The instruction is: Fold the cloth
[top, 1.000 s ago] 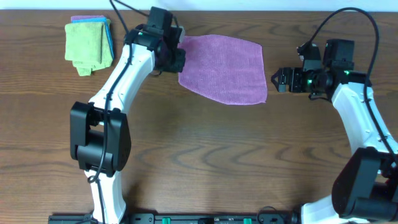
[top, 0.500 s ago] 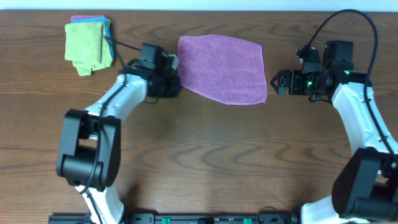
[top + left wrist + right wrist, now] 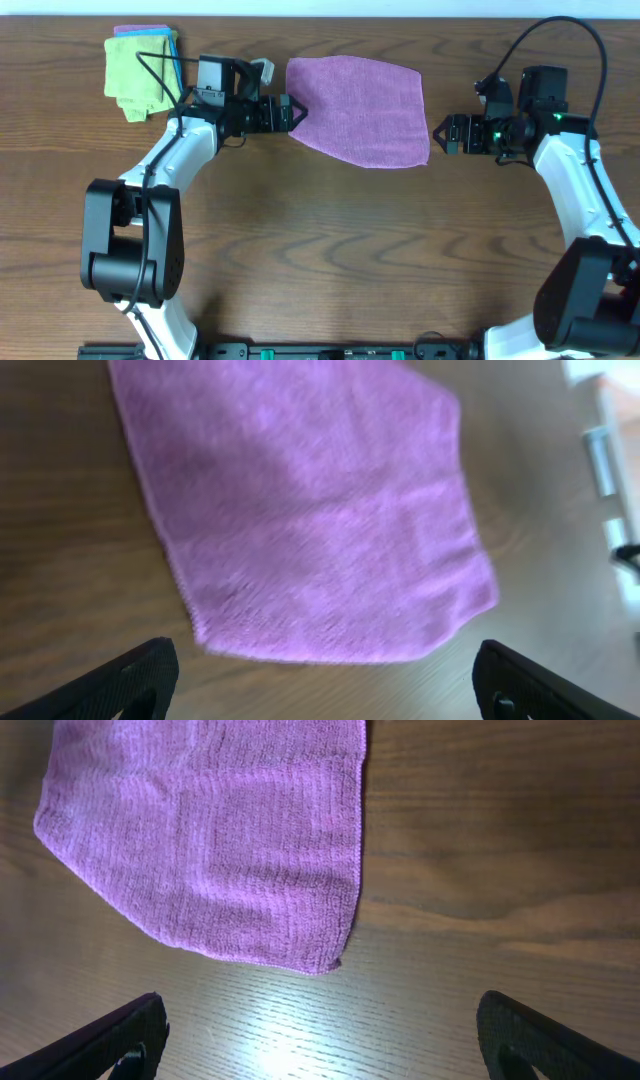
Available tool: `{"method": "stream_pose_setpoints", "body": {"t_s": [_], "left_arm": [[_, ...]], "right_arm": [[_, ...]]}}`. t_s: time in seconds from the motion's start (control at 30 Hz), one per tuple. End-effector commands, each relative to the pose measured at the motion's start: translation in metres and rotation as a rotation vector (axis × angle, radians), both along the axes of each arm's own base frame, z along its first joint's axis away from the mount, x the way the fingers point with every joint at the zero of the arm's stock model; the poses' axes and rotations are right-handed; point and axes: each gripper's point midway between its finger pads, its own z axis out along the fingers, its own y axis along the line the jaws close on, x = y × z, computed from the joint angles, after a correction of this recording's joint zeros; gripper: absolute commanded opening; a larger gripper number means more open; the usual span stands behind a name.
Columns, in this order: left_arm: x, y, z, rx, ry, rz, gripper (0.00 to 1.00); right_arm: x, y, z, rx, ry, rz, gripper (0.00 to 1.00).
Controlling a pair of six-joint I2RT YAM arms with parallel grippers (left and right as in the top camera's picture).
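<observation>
The lilac microfibre square cloth (image 3: 360, 110) lies flat between the left gripper (image 3: 288, 112) and right gripper (image 3: 441, 132), both wide open and empty, apparently poised for edge grasps.

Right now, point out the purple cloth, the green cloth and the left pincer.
purple cloth (image 3: 360, 108): overhead, flat middle.
green cloth (image 3: 135, 72): overhead, top face.
left pincer (image 3: 292, 112): overhead, midway between fingertips.

Fold in waiting: the cloth (image 3: 360, 110) lies flat on the table (image 3: 320, 250), toward its far edge, between the two arms. The left gripper (image 3: 293, 113) is just beside its left edge and the right gripper (image 3: 441, 133) just off its right corner. A stack of folded cloths (image 3: 143, 75) sits at the far left.
</observation>
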Motion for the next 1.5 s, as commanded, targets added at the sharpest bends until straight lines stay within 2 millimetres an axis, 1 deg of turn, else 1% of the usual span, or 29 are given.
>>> {"method": "stream_pose_setpoints", "body": {"t_s": [0.0, 0.1, 0.17, 0.3, 0.43, 0.5, 0.53, 0.57, 0.6, 0.63, 0.67, 0.7, 0.77, 0.83, 0.9, 0.97, 1.1, 1.27, 1.47], "left_arm": [[0.002, 0.001, 0.011, -0.051, 0.043, 0.071, 0.95], [0.008, 0.008, 0.004, -0.019, 0.05, 0.12, 0.96], [0.008, 0.008, -0.001, -0.013, 0.057, 0.124, 0.96], [0.01, 0.006, -0.017, -0.028, 0.097, 0.13, 0.95], [0.013, -0.004, -0.03, -0.093, 0.126, 0.108, 0.96], [0.013, -0.004, -0.035, -0.103, 0.144, 0.116, 0.97], [0.013, -0.004, -0.038, -0.103, 0.15, 0.119, 0.97], [0.013, -0.004, -0.041, -0.101, 0.157, 0.121, 0.97], [0.013, -0.004, -0.044, -0.1, 0.163, 0.122, 0.97], [0.013, -0.004, -0.045, -0.099, 0.166, 0.122, 0.97], [0.012, -0.004, -0.047, -0.099, 0.17, 0.122, 0.97], [0.012, -0.004, -0.048, -0.098, 0.171, 0.123, 0.97], [0.013, -0.004, -0.05, -0.1, 0.177, 0.127, 0.97], [0.013, -0.004, -0.052, -0.104, 0.183, 0.133, 0.97], [0.015, -0.004, -0.054, -0.109, 0.182, 0.137, 0.97], [0.018, -0.004, -0.058, -0.122, 0.191, 0.152, 0.97], [0.022, -0.006, -0.063, -0.149, 0.206, 0.171, 0.95], [0.024, -0.006, -0.062, -0.158, 0.205, 0.179, 0.95], [0.029, -0.007, -0.058, -0.171, 0.185, 0.19, 0.95]], "right_arm": [[-0.001, 0.006, -0.001, 0.018, 0.01, 0.012, 0.99], [-0.002, 0.007, -0.001, 0.019, 0.012, 0.012, 0.99], [-0.002, 0.01, 0.0, 0.037, 0.01, 0.021, 0.99], [-0.001, 0.018, 0.004, 0.078, -0.011, 0.06, 0.99], [0.0, 0.022, 0.006, 0.078, -0.022, 0.072, 0.91], [0.001, 0.026, 0.006, 0.077, -0.026, 0.084, 0.85], [0.001, 0.03, 0.006, 0.077, -0.031, 0.093, 0.75], [0.003, 0.034, 0.007, 0.075, -0.039, 0.104, 0.53], [0.004, 0.038, 0.009, 0.074, -0.05, 0.115, 0.34], [0.006, 0.042, 0.01, 0.073, -0.06, 0.125, 0.2], [0.007, 0.046, 0.01, 0.073, -0.069, 0.135, 0.09], [0.008, 0.049, 0.011, 0.072, -0.077, 0.144, 0.01], [0.011, 0.058, 0.012, 0.071, -0.093, 0.165, 0.01], [0.013, 0.066, 0.009, 0.071, -0.097, 0.186, 0.01], [0.014, 0.073, 0.001, 0.073, -0.083, 0.2, 0.01], [0.015, 0.077, -0.012, 0.077, -0.059, 0.205, 0.01], [0.022, 0.079, -0.039, 0.097, -0.008, 0.172, 0.01], [0.031, 0.079, -0.056, 0.112, 0.005, 0.144, 0.01], [0.032, 0.081, -0.075, 0.114, 0.031, 0.145, 0.01]]}}
